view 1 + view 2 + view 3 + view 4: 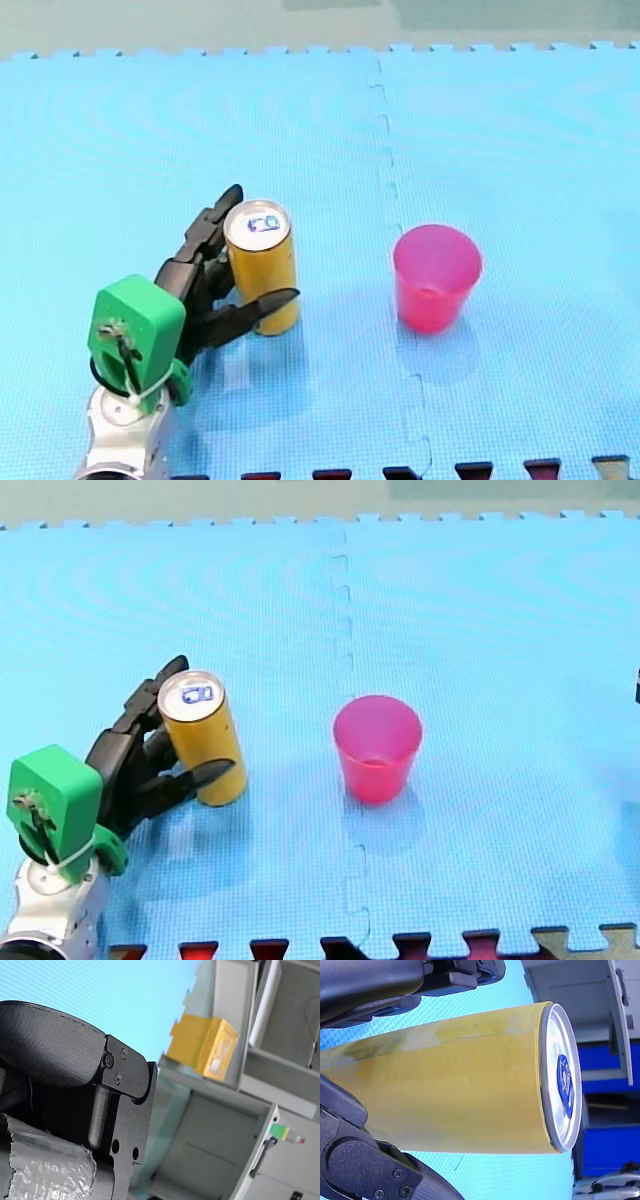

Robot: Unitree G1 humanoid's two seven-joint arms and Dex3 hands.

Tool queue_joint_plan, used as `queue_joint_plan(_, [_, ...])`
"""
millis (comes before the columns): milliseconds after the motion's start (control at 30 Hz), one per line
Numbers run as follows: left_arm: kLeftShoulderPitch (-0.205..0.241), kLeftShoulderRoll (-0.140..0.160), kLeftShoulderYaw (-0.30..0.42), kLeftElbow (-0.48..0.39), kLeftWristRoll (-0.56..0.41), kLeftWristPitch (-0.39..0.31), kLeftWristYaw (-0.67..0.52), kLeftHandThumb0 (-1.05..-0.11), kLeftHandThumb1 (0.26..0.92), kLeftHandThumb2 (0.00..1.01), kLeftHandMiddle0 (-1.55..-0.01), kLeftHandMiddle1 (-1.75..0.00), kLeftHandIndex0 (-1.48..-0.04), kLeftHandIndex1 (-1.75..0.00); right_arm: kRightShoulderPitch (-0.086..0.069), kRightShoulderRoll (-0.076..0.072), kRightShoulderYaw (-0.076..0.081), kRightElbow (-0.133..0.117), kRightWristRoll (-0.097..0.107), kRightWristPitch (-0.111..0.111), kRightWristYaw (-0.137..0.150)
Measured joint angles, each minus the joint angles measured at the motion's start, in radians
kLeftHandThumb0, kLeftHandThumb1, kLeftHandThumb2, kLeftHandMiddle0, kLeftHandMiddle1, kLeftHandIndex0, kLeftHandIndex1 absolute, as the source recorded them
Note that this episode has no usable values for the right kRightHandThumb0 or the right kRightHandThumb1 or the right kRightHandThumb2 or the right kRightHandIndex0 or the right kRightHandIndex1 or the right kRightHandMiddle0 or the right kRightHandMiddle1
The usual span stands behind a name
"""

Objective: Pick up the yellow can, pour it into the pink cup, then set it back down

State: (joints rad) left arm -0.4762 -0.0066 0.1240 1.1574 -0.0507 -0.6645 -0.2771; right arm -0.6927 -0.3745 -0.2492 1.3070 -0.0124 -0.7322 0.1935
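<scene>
The yellow can (262, 265) stands upright on the blue foam mat (500, 150), left of centre, its silver top with a blue tab facing up. My left hand (258, 245) comes in from the lower left and is shut on the can: black fingers (205, 235) wrap its far side and the thumb (262, 305) presses low on its near side. The second wrist view shows the same can (460, 1080) held between black fingers (365, 1170). The pink cup (436, 277) stands upright to the can's right, about a can's height away.
A green block (135, 325) sits on my left wrist. A jigsaw seam (385, 150) runs down the mat between can and cup. The mat's front edge (400, 472) lies close below. The first wrist view shows a yellow box (205, 1045) on grey shelving beyond the mat.
</scene>
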Motion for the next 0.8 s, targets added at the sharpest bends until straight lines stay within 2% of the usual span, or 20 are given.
queue_joint_plan(167, [0.000, 0.002, -0.008, -0.001, 0.010, 0.006, 0.012, -0.839, 0.678, 0.00, -0.23, 0.00, -0.16, 0.00, 0.003, 0.000, 0.003, -0.002, -0.001, -0.003, -0.002])
queue_joint_plan(433, [0.000, 0.003, -0.015, -0.001, 0.011, 0.018, 0.012, -0.854, 0.681, 0.00, -0.23, 0.00, -0.16, 0.00, 0.005, 0.005, 0.001, -0.002, 0.003, 0.005, -0.006])
queue_joint_plan(800, [-0.010, 0.004, -0.017, 0.002, 0.007, 0.047, -0.019, -0.840, 0.675, 0.00, -0.23, 0.00, -0.18, -0.01, 0.008, 0.010, -0.002, -0.002, 0.007, 0.006, -0.009])
